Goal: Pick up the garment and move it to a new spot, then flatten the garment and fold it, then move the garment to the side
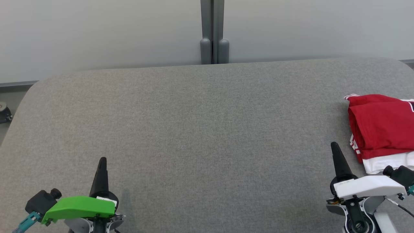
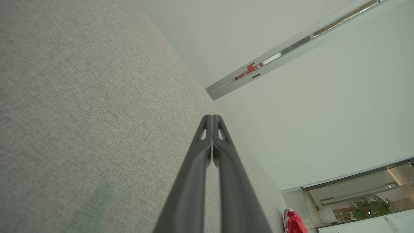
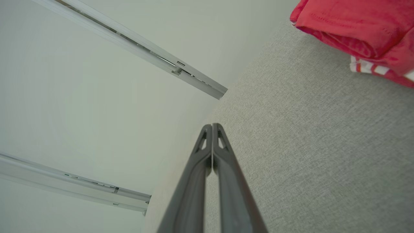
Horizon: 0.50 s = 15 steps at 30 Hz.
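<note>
Cloth, red with white trim, makes up the garment (image 1: 381, 126). It lies in a thick layered bundle just ahead of the right gripper (image 1: 334, 146) and to its outer side, near it but not touching, and the head view's edge cuts part of it off. It is well apart from the left gripper (image 1: 102, 160), far across the table toward the other arm.

It should be light, soft and limp. Lifted at one point it will likely sag and its layers may slide open, so I judge it safer to pinch through several layers at once. The rounded fold on the side facing the right gripper looks like the best hold, being thick and standing proud of the surface. The thin white hem (image 1: 385, 163) nearest that gripper's wrist would probably peel off alone.

Both grippers have their fingers pressed together with nothing between them, each held over bare table.

Beyond both hands a pale, plain wall (image 1: 97, 32) closes the room, split by a grey upright post (image 1: 212, 32) ahead of and between them. The table (image 1: 194, 129) under the hands is wide and flat, covered in grey woven fabric, with rounded far corners. Its weave should give friction, so the garment will tend to drag rather than slip.
</note>
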### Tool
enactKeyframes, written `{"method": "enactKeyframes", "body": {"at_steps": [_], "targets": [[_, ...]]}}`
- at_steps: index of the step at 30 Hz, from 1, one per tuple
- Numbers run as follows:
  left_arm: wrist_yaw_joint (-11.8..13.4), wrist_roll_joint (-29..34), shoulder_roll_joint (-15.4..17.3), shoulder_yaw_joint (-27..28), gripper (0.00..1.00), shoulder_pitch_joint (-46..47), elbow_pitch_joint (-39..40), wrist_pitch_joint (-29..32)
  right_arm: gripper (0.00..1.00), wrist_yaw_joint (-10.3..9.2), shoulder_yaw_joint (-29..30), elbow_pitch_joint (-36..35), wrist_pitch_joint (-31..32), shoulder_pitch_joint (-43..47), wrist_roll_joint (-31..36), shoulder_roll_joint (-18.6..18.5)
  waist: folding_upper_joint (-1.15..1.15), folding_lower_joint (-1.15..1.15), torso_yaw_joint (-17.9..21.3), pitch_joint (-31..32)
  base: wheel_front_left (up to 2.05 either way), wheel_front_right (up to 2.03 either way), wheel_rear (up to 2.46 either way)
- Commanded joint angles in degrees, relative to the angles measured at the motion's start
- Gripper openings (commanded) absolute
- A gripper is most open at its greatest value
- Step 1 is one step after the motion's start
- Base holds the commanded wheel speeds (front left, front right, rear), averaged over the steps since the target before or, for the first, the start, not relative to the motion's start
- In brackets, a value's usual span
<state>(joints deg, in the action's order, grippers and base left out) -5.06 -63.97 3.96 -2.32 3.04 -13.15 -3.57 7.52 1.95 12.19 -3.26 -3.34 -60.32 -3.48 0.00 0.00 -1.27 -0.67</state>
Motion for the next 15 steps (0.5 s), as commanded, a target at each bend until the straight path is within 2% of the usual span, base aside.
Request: {"method": "enactKeyframes", "body": {"at_steps": [1, 15], "targets": [[-0.4, -1.4, 0.4, 0.5, 0.00, 1.7, 0.5, 0.4, 0.00, -0.02, 0.3, -0.3, 0.5, -1.4, -1.7, -0.3, 0.00, 0.00, 0.0, 0.0, 0.00, 0.00, 0.00], [-1.0, -9.3, 0.4, 2.3, 0.00, 2.2, 0.1, 2.6, 0.00, -0.03, 1.1, 0.2, 2.8, -1.9, -10.3, -0.4, 0.00, 0.00, 0.3, 0.1, 0.00, 0.00, 0.00]]}}
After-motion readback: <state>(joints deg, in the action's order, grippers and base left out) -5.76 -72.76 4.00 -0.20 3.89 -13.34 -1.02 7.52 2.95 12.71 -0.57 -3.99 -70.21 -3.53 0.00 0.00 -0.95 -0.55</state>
